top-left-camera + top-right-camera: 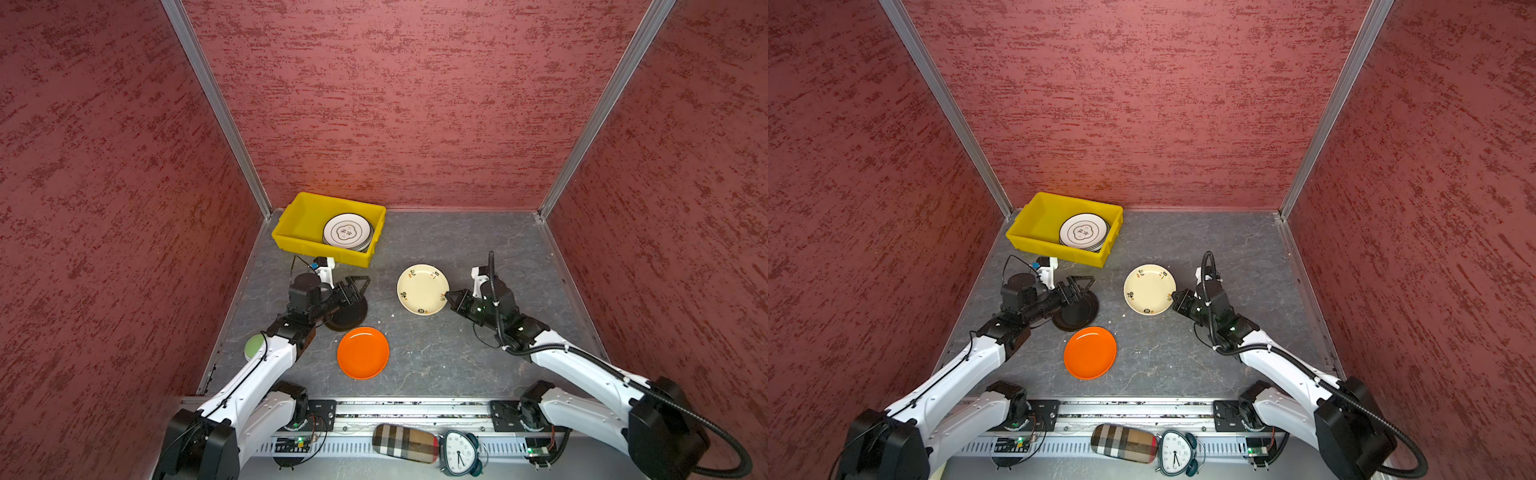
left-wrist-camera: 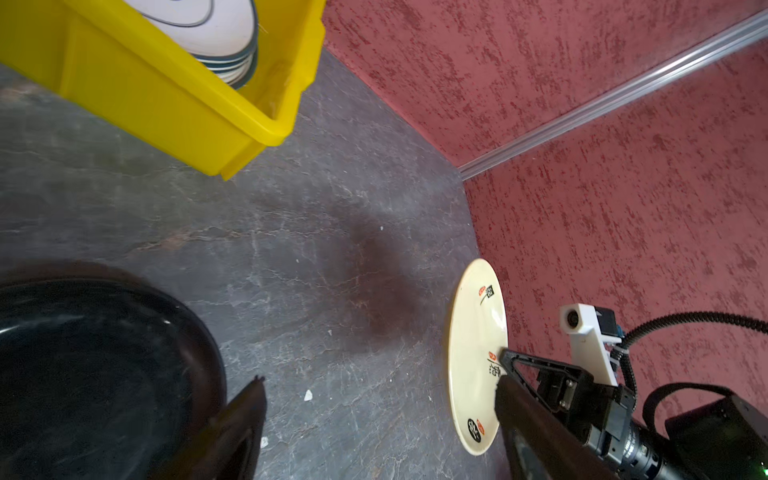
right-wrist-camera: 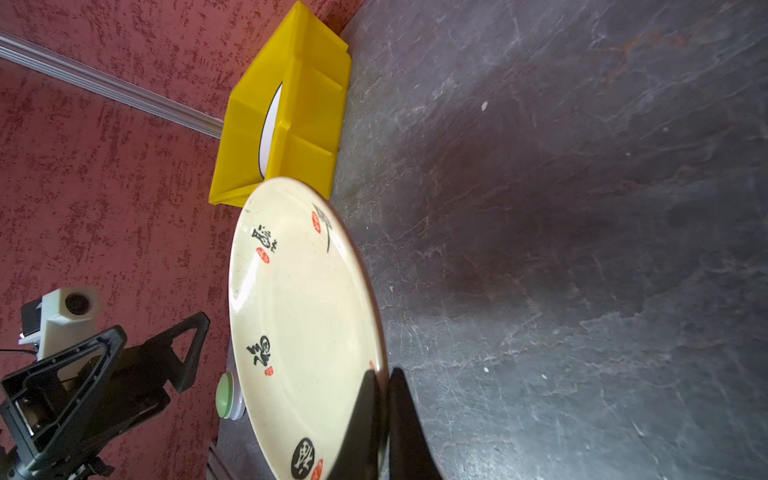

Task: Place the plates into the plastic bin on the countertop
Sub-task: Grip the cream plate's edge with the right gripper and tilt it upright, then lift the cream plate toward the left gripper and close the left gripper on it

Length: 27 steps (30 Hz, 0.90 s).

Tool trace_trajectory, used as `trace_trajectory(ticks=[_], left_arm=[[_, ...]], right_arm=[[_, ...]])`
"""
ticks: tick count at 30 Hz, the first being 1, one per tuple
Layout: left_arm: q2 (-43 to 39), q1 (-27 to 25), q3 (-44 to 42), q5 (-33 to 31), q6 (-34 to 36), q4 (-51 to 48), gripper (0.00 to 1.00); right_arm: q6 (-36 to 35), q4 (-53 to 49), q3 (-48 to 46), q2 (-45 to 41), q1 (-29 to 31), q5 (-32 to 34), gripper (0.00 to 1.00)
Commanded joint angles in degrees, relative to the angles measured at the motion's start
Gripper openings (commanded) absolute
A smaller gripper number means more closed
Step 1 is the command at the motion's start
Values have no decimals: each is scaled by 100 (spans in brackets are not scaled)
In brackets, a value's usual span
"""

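Note:
The yellow plastic bin (image 1: 299, 237) (image 1: 1034, 237) (image 2: 166, 108) (image 3: 307, 124) stands at the back left of the countertop (image 1: 478, 249). In its right half lies a stack of white, dark-rimmed plates (image 1: 347, 230) (image 1: 1084, 232) (image 2: 208, 29). My right gripper (image 1: 451, 297) (image 1: 1177, 297) (image 3: 384, 395) is shut on the rim of a cream plate (image 1: 422, 289) (image 1: 1149, 289) (image 2: 473, 353) (image 3: 303, 316). My left gripper (image 1: 355, 291) (image 1: 1077, 289) (image 2: 382, 415) hangs open over the far edge of a black plate (image 1: 349, 318) (image 1: 1077, 313) (image 2: 83, 374), nothing between its fingers. In front lies an orange plate (image 1: 363, 352) (image 1: 1090, 352).
A green and white round thing (image 1: 254, 345) (image 3: 226, 395) sits at the left edge, partly hidden by my left arm. A plaid case (image 1: 405, 442) and an alarm clock (image 1: 459, 453) lie on the front rail. Red walls close three sides.

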Motion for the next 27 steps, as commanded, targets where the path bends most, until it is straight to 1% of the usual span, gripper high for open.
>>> trace_trajectory(ticks=[1,3,6,12,19,23,25,27], left_arm=[[41,-443,20,-305,-130,476,80],[207,-711,133,-388,-146,558,78],[590,-959,333,-399,-130,601,76],[1355,-1179,561,-198,-149,928,68],[2037,-1318,851,-64,-207,1233,57],[2322,-1355,954,-37,-240,1292,42],[2421,-1358,976,-39,-250,1320,37],[2505,-1360,989,-58,-247,1329,28]], right_arm=[[95,0,227,-51,-55,141,0],[86,9,243,-25,-67,106,0],[88,83,231,2,-76,35,0],[153,338,140,-15,-85,-139,0],[255,555,18,37,-85,-322,0],[264,624,-18,35,-84,-360,0],[261,650,-27,29,-85,-360,0],[248,670,-36,45,-83,-351,0]])
